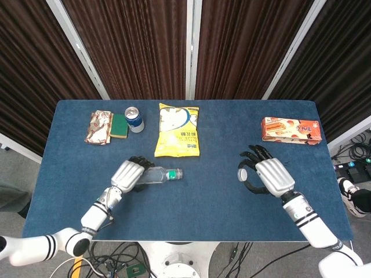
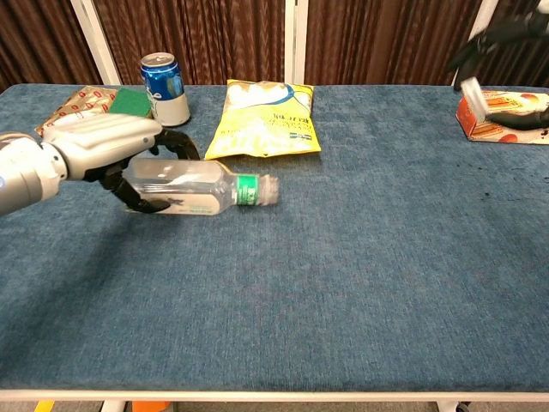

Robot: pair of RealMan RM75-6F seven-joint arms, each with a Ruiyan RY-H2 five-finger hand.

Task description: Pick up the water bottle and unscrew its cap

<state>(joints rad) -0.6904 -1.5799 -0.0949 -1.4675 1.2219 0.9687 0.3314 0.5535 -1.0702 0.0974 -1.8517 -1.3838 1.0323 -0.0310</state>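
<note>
The clear water bottle (image 1: 155,174) lies on its side, low at the table, with its green label and open neck (image 2: 268,190) pointing right. My left hand (image 1: 126,175) grips it around the body; the chest view shows the same hand (image 2: 101,148) wrapped over the bottle (image 2: 184,190). Well apart on the right, my right hand (image 1: 271,177) pinches the small white cap (image 1: 242,174). In the chest view the cap (image 2: 473,92) shows at the top right edge between dark fingers (image 2: 496,36).
A yellow snack bag (image 1: 178,130) lies behind the bottle. A blue can (image 1: 134,119), a green sponge (image 1: 119,125) and a wrapped snack (image 1: 99,127) sit at the back left. An orange biscuit box (image 1: 291,130) lies at the back right.
</note>
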